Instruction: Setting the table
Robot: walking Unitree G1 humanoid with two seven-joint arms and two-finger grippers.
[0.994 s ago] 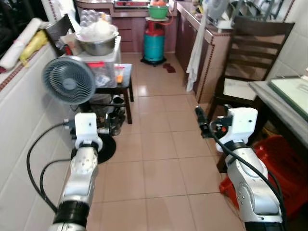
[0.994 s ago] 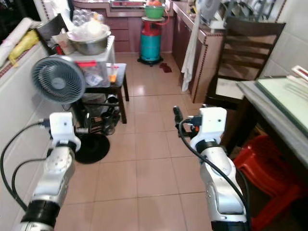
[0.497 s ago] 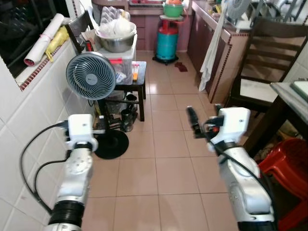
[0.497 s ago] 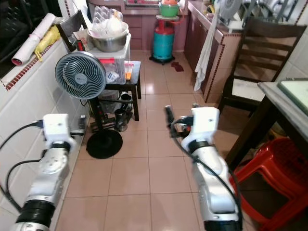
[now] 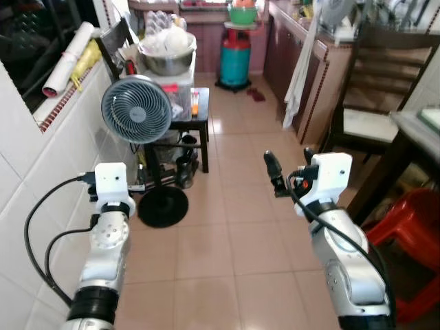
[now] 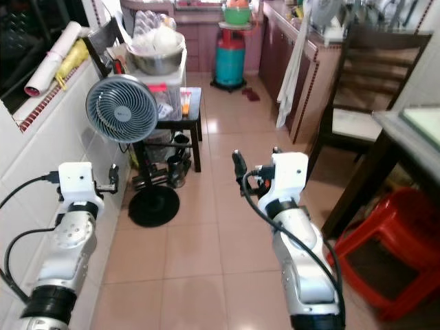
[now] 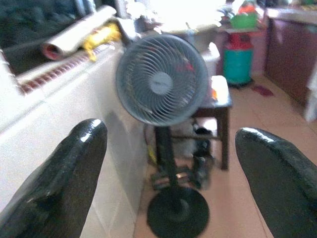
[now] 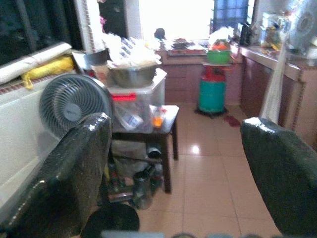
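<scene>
Head views: swinging left since a moment ago, leaving the table (image 5: pixel 416 130) at the far right edge, so not laying anything yet. Seeing white stuff heaped in a metal bowl (image 5: pixel 167 60). Left wrist view: holding the left gripper (image 7: pixel 171 144) wide apart, empty, facing a fan (image 7: pixel 162 79). Right wrist view: holding the right gripper (image 8: pixel 176 148) wide apart, empty too.

Daylight pours in from the far window (image 8: pixel 173 20), which is blown out to white in both wrist views, and it leaves a glare patch on the tiled floor (image 8: pixel 193 148) before the gas cylinder (image 5: pixel 236 62). The head views are evenly lit with soft shadows, slightly blurred, most at the right edge by the table (image 5: pixel 419 130). Close black fingers (image 7: pixel 64 183) in the wrist views are out of focus.
</scene>
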